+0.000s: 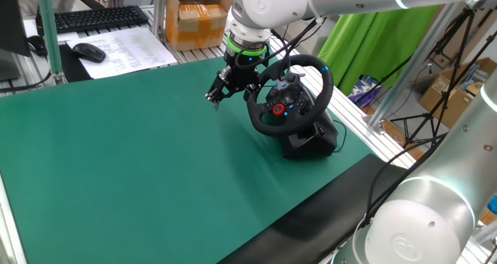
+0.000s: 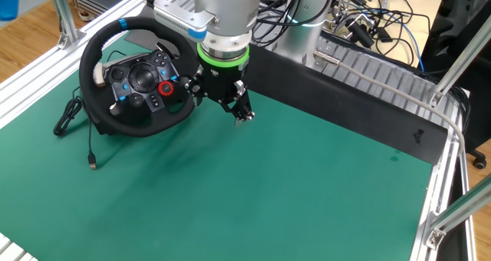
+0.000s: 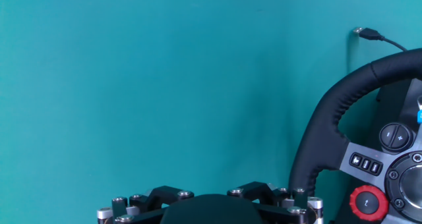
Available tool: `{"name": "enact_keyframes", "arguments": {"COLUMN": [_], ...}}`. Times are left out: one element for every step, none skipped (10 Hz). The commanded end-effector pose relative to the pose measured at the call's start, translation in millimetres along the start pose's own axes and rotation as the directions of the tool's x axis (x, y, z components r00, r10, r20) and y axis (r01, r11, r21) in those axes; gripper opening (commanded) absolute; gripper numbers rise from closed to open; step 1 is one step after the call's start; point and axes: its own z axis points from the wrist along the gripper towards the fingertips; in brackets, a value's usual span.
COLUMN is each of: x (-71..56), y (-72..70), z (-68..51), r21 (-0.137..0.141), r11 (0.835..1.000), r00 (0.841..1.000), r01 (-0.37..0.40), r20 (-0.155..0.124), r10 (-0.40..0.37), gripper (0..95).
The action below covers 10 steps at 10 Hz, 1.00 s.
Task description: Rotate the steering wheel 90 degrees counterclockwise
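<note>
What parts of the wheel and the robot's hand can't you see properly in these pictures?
- Gripper: in one fixed view it looks too small and dark to tell open from shut; in the hand view the bottom edge cuts off its fingertips.
- Steering wheel: in the hand view the right edge cuts it off, showing only part of the rim and some buttons.
- Wheel base: the wheel itself hides most of it in both fixed views.
- Button labels: too small to read.

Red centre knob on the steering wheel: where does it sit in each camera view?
One fixed view: red knob right of centre, on the wheel hub, just right of the gripper.
The other fixed view: red knob upper left, between the hub and the gripper.
Hand view: red knob in the bottom right corner.
Shared landmark: the black steering wheel rim around the knob.
</note>
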Motion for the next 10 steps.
{"name": "enact_keyframes", "arguments": {"x": [0.1, 2.0, 7.6, 17.5, 25.8, 43.9, 58.2, 68.8, 70.4, 68.4], "y": [0.0, 0.7, 2.7, 5.7, 8.0, 11.9, 14.8, 18.4, 19.9, 21.1], "z": [-0.1, 1.0, 3.9, 8.6, 12.3, 19.7, 24.5, 25.8, 24.8, 19.6], "r21": [0.000, -0.037, -0.037, -0.035, -0.037, -0.039, -0.039, -0.035, -0.030, -0.028], "r11": [1.000, 0.994, 0.993, 0.992, 0.989, 0.990, 0.990, 0.990, 0.990, 0.992], "r00": [1.000, 0.993, 0.993, 0.992, 0.989, 0.990, 0.990, 0.989, 0.990, 0.992], "r01": [0.000, -0.107, -0.115, -0.122, -0.141, -0.134, -0.138, -0.140, -0.136, -0.121], "r20": [0.000, 0.038, 0.033, 0.033, 0.037, 0.036, 0.037, 0.042, 0.041, 0.027], "r10": [0.000, 0.108, 0.116, 0.123, 0.142, 0.136, 0.139, 0.142, 0.137, 0.122], "gripper": [95.0, 0.0, 0.0, 0.0, 0.0, 0.0, 0.0, 0.0, 0.0, 0.0]}}
